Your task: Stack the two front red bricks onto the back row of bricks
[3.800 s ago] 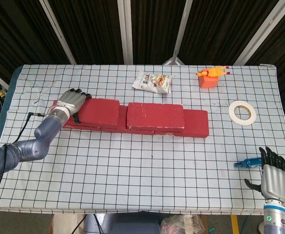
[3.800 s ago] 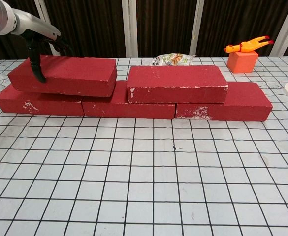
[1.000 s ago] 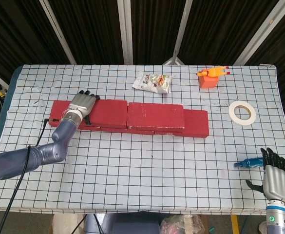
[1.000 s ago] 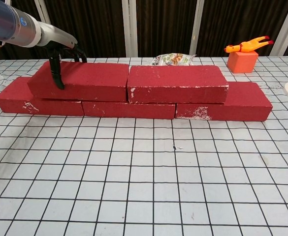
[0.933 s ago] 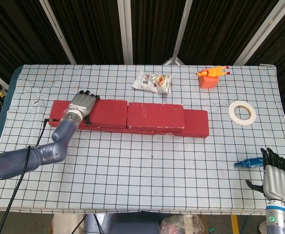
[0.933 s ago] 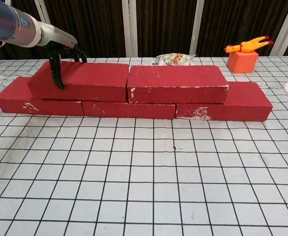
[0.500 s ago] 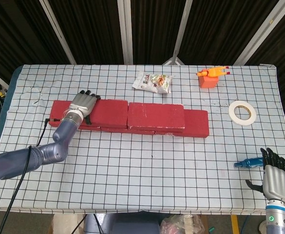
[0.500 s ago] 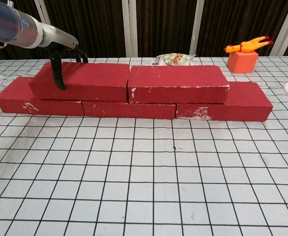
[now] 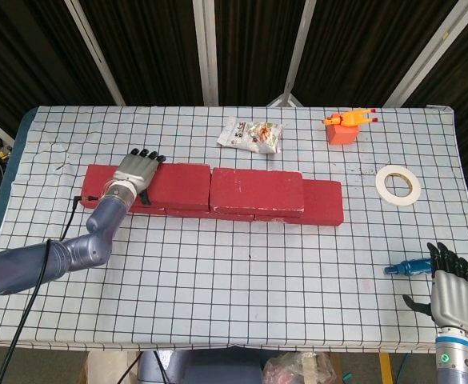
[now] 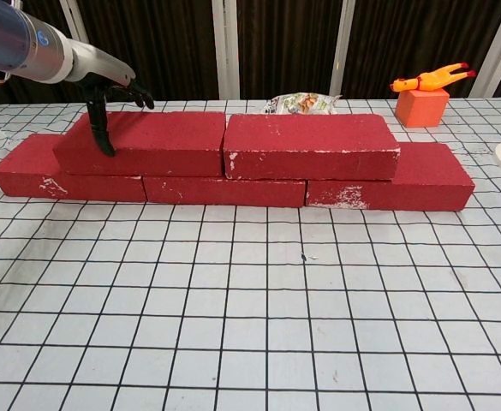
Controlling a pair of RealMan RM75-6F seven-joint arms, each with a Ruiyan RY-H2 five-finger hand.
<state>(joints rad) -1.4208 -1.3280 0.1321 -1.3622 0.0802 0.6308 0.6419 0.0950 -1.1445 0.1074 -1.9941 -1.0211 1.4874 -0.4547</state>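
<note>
Two red bricks lie on the back row [image 10: 224, 190] of red bricks. The upper left brick [image 10: 147, 141] [image 9: 179, 183] butts end to end against the upper right brick [image 10: 310, 145] [image 9: 256, 190]. My left hand [image 9: 138, 170] [image 10: 109, 94] grips the left end of the upper left brick, thumb down its front face, fingers over its top. My right hand [image 9: 451, 292] stays at the table's front right corner, fingers spread, holding nothing.
A snack bag [image 9: 251, 134] lies behind the bricks. An orange block with a rubber chicken on it [image 9: 343, 128] [image 10: 421, 103] stands at the back right. A tape roll [image 9: 398, 184] lies right of the bricks. A blue tool [image 9: 406, 268] lies beside my right hand.
My left hand has slid the upper left brick to the right until it meets the upper right brick. The right hand has not moved.
</note>
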